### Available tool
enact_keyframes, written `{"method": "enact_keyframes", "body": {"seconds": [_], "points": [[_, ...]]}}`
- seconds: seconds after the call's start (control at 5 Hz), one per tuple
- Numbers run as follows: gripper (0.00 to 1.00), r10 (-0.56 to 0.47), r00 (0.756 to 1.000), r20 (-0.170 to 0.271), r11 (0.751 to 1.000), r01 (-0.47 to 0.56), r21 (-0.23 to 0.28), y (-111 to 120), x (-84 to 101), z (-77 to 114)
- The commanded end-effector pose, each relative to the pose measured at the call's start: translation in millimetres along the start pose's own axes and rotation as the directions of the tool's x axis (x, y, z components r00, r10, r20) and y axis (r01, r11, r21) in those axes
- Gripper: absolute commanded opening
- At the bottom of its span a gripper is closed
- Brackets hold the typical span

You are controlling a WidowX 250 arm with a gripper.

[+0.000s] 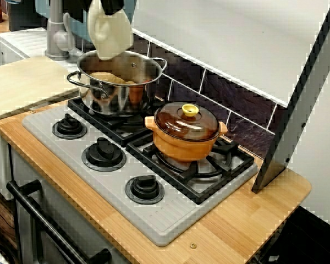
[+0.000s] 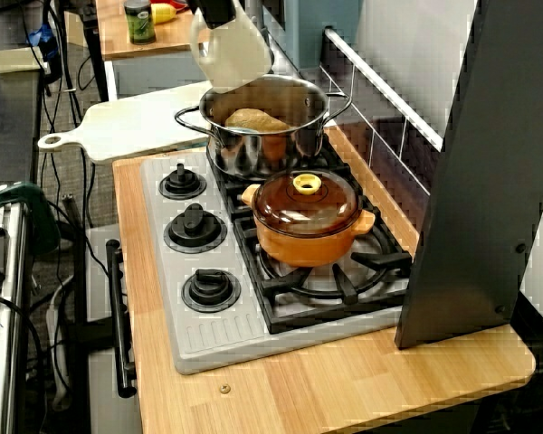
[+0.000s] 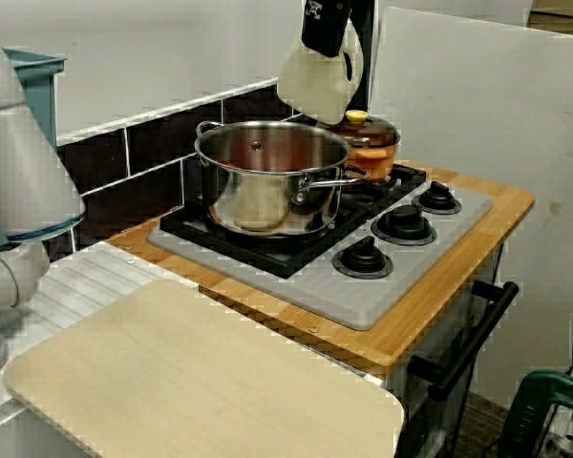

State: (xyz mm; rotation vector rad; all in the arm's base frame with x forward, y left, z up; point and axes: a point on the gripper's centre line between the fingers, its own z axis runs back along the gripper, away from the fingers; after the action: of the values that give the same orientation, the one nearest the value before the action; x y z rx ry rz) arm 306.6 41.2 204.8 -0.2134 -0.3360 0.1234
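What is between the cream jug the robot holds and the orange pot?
The steel pot, a tan lump inside, stands between cream jug and orange pot, shown in the view from above.

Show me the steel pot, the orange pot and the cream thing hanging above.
steel pot (image 1: pixel 111 100): the front view, its shiny side wall.
orange pot (image 2: pixel 305 242): the view from higher up, its orange body.
cream thing (image 3: pixel 316 82): the view from the other end, its middle.

Dark tiled backsplash (image 1: pixel 225 91), white wall (image 1: pixel 220 38), wooden countertop (image 1: pixel 247 220), pale cutting board (image 3: pixel 191 382)
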Motion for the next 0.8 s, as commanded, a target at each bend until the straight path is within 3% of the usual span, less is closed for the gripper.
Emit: {"method": "enact_keyframes", "body": {"seconds": [0.0,0.2,0.4,0.6], "points": [[0.00,0.005,0.997,0.083,1.000,-0.006,0.006,-5.5,26.6,14.3],[0.00,0.006,0.994,0.111,1.000,-0.007,0.014,-8.3,34.1,13.3],[0.00,0.012,0.980,0.198,0.998,-0.025,0.064,-16.1,37.0,7.6],[0.00,0.017,0.976,0.216,0.997,-0.034,0.075,-18.3,39.6,0.7]]}}
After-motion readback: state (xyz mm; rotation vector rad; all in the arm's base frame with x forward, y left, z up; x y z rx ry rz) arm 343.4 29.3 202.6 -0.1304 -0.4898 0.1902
